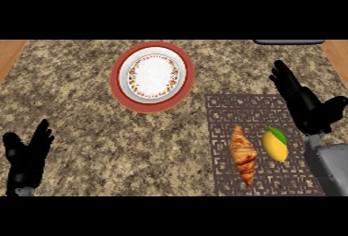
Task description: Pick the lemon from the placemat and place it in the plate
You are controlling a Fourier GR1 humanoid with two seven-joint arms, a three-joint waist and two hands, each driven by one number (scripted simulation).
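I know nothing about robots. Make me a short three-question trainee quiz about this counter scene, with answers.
1. True or false: the lemon already lies in the plate.
2. What lies beside the lemon on the placemat? A) a croissant B) a spoon C) a cup
3. Which hand is nearer the lemon?

Key
1. False: it lies on the placemat, and the plate holds nothing.
2. A: the croissant lies to its left, not touching it.
3. The right hand, open, above the placemat's right edge; the left hand rests open at the lower left.
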